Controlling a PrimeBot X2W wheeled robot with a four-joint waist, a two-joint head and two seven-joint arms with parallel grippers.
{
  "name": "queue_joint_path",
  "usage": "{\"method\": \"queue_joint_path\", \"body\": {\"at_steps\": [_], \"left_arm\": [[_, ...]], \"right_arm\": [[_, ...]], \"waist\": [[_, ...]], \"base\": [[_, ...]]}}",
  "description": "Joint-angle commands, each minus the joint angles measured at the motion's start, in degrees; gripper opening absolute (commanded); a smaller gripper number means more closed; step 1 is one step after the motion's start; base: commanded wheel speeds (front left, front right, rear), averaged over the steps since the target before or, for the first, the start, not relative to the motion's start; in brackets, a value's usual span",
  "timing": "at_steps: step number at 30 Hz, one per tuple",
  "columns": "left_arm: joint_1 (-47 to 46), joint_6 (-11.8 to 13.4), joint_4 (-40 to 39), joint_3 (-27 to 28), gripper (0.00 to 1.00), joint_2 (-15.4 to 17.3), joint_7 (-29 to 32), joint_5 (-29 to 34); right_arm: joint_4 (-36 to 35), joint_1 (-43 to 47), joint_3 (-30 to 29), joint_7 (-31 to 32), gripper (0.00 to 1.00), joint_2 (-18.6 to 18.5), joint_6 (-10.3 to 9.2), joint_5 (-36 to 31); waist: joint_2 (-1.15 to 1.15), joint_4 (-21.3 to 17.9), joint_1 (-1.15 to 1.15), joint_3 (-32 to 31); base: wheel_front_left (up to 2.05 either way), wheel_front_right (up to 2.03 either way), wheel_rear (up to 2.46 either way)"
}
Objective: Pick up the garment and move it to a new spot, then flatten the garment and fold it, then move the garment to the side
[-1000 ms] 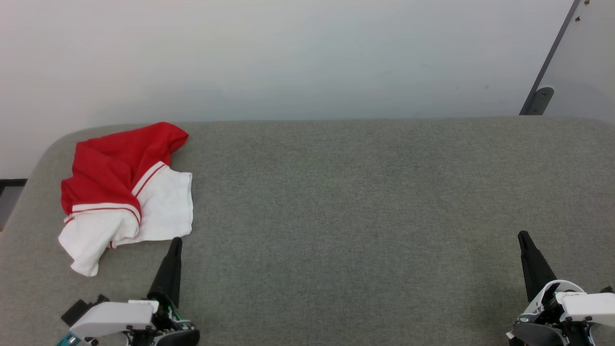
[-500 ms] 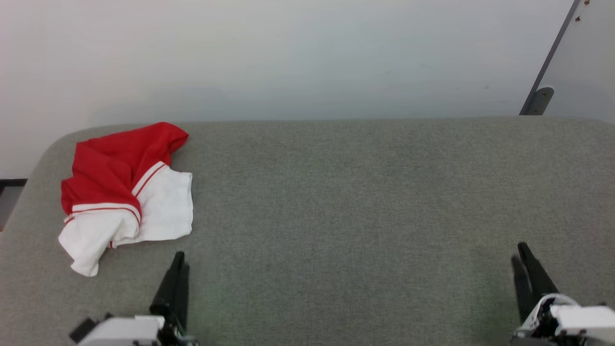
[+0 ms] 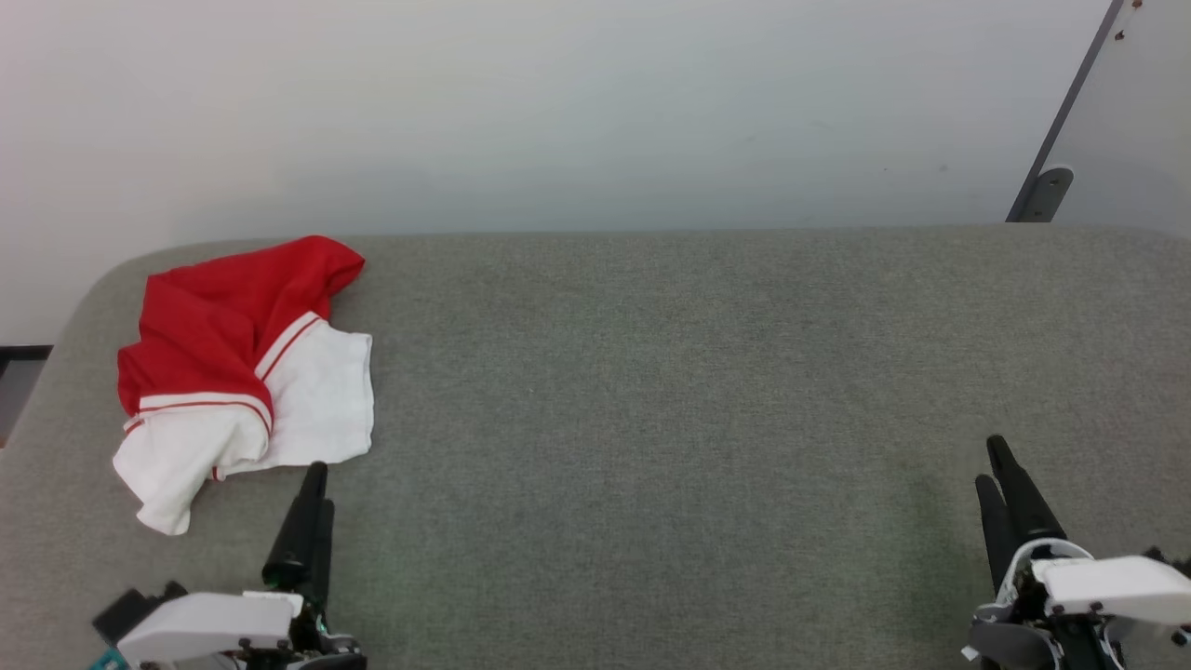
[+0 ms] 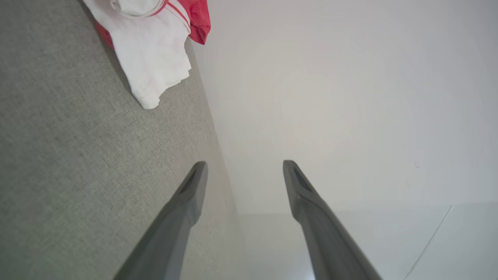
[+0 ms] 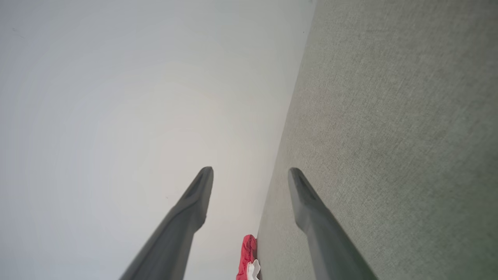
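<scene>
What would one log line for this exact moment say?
stage: pick-up not yet begun | garment: crumpled on table, far left | left gripper: open, empty, near garment | right gripper: open, empty

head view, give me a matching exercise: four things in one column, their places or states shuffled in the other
1. red cotton T-shirt with white sleeves
2. left gripper
3. right gripper
4. grey metal bracket

A. lower right, open
B. upper right corner of the view
C. crumpled, far left of the grey fabric-covered table
D. lower left, open

Pairs: 1-C, 2-D, 3-A, 4-B
</scene>
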Motion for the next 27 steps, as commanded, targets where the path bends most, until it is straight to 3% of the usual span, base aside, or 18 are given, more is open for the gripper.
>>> {"method": "queue_joint_path", "body": {"at_steps": [1,11,24,27], "left_arm": [[-2.01,0.00,-0.89,-0.70,1.00,1.57,-1.00,2.44],[-2.94,0.02,-0.65,-0.38,1.00,3.23,-3.48,12.59],[-2.61,0.07,-3.57,-0.49,1.00,4.24,-6.53,32.16],[-2.67,0.05,-3.90,-0.67,1.00,4.64,-6.93,34.29]], "right_arm": [[-0.40,-2.66,0.52,-0.76,1.00,-0.64,-0.01,-3.17],[-0.55,-4.38,0.17,-3.00,1.00,-0.14,-0.02,-17.09],[-0.20,-6.18,-0.09,-6.07,1.00,0.41,-0.02,-36.52],[-0.21,-6.37,-0.05,-6.40,1.00,0.43,-0.03,-39.14]], "waist": [[0.00,-0.01,0.00,0.01],[0.00,0.02,0.00,0.01],[0.00,0.12,0.00,0.29],[0.00,0.12,0.00,0.36]], "base": [[0.00,0.00,0.00],[0.00,0.00,0.00],[0.00,0.00,0.00],[0.00,0.00,0.00]]}}
